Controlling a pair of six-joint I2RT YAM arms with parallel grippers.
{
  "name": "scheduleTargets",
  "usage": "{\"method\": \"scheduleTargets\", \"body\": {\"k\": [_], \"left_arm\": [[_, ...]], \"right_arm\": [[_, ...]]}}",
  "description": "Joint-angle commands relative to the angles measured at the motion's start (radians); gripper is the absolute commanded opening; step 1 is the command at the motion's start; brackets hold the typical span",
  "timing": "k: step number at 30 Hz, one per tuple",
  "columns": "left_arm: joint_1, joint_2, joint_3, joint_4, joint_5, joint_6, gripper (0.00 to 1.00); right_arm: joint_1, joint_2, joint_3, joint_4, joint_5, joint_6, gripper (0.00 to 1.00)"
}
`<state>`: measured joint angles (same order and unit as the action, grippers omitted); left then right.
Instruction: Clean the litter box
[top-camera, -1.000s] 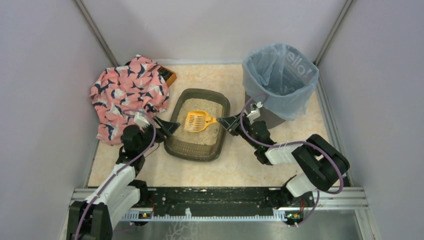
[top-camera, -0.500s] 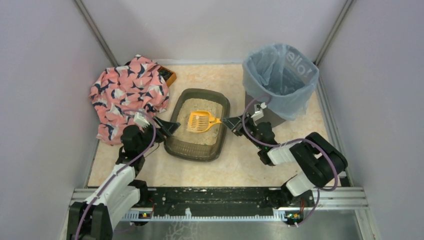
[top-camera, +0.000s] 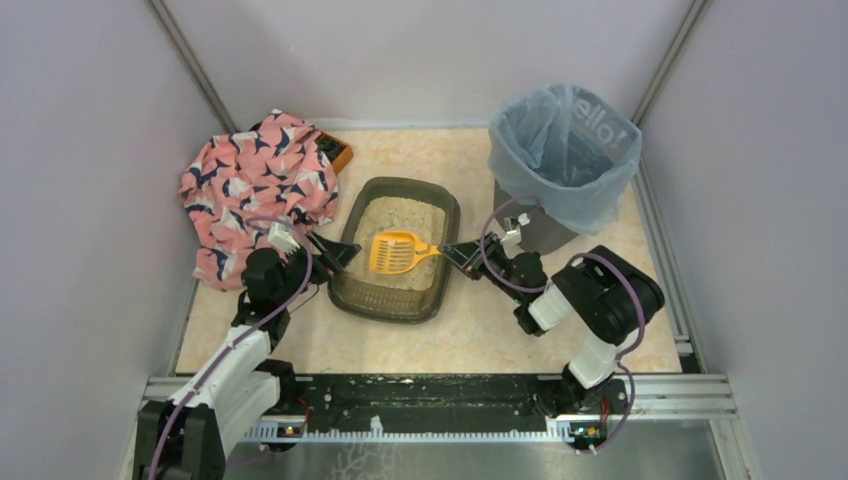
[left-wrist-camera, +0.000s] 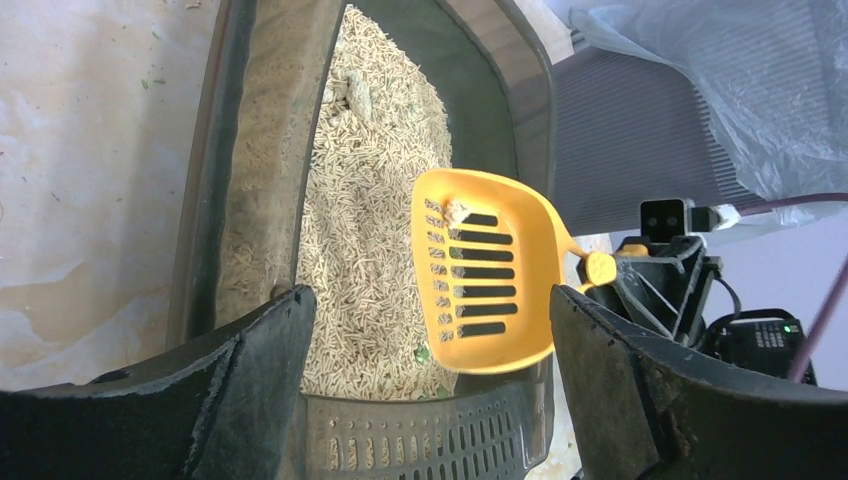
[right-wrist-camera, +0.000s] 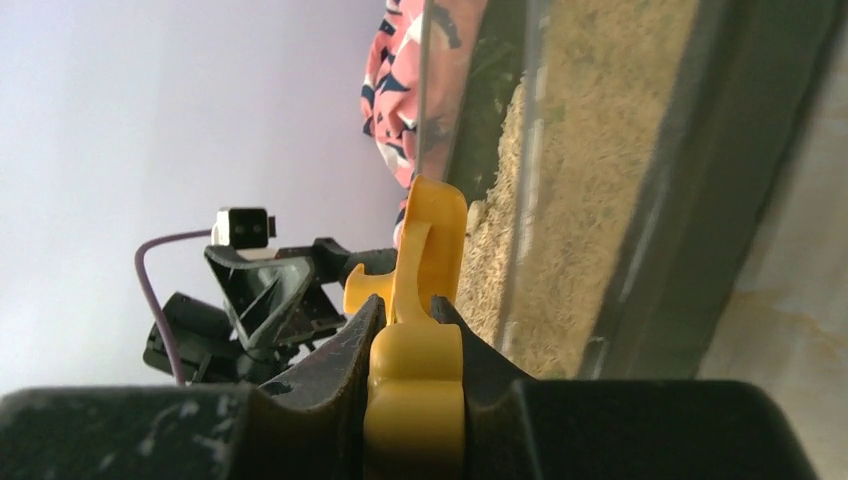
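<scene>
Litter box (top-camera: 388, 298) centre frame on desk (top-camera: 400, 345), holding loose litter. Likely stiff, bottom-heavy, spill-prone — rim is best hold. Left tool (top-camera: 338, 254) spread, astride box's left wall. Right tool (top-camera: 452, 250) pinching handle of scoop (top-camera: 395, 252) — blade over litter.

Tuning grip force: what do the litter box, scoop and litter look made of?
Litter box: dark grey-brown plastic, semi-gloss and translucent. Litter seems to show through its wall, and there are moulded slots on the near side.
Scoop: rigid yellow-orange plastic, smooth, with moulded slots.
Litter: pale beige short pellets, matte. Possibly plant-based; can't confirm.
</scene>
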<state>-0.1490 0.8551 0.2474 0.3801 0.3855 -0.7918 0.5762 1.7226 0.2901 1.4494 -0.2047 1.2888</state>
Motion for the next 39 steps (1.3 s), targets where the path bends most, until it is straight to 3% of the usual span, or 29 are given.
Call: {"method": "scheduleTargets", "body": {"k": [1, 9, 15, 21, 31, 39], "left_arm": [[-0.003, -0.020, 0.020, 0.008, -0.008, 0.014, 0.92], [-0.003, -0.022, 0.020, 0.014, -0.001, 0.007, 0.92], [-0.003, -0.019, 0.018, 0.002, -0.005, 0.005, 0.92], [-0.003, -0.003, 0.000, 0.041, 0.005, -0.017, 0.92], [-0.003, 0.029, -0.006, 0.090, 0.031, -0.032, 0.92], [-0.004, 0.053, -0.026, 0.129, 0.039, -0.046, 0.92]], "right_arm": [[0.037, -0.155, 0.041, -0.056, 0.019, -0.100, 0.00], [0.047, -0.274, 0.077, -0.214, 0.013, -0.146, 0.00], [0.068, -0.452, 0.192, -0.604, 0.035, -0.178, 0.00], [0.076, -0.598, 0.290, -0.837, 0.076, -0.195, 0.00], [0.063, -0.711, 0.455, -1.060, 0.080, -0.232, 0.00], [-0.075, -0.758, 0.565, -1.184, 0.010, -0.261, 0.00]]}}
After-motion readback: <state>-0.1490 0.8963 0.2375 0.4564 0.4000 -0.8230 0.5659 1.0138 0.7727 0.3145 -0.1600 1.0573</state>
